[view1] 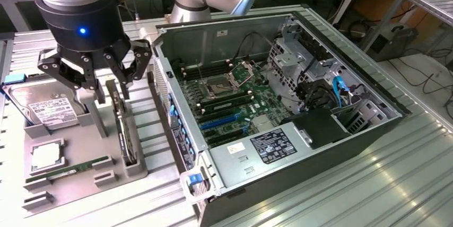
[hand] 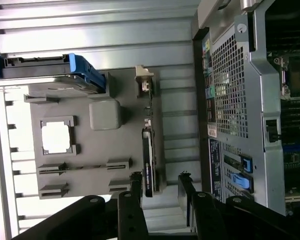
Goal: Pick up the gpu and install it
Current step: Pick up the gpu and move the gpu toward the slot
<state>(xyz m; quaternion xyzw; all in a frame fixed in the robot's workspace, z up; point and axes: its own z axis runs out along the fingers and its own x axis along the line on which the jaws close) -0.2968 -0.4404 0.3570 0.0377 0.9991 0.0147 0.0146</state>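
Observation:
The gpu [view1: 124, 131] is a thin dark card standing on edge in a slot of the grey parts holder [view1: 85, 147], to the exterior view's left of the computer case. My gripper [view1: 105, 86] hangs just above the card's far end, jaws open and holding nothing. From the wrist view, the gpu [hand: 148, 160] appears edge-on. One end of it lies between my gripper [hand: 160, 187] fingers, closer to one fingertip [hand: 135, 184] than the other, and neither one touches it.
The holder also carries a silver hard drive [view1: 48, 111], a CPU [view1: 45, 156] and a green RAM stick [view1: 71, 172]. The open computer case [view1: 354, 78] lies on its side, showing the motherboard with blue slots [view1: 220, 122]. The case's wall [hand: 230, 95] stands close beside the holder.

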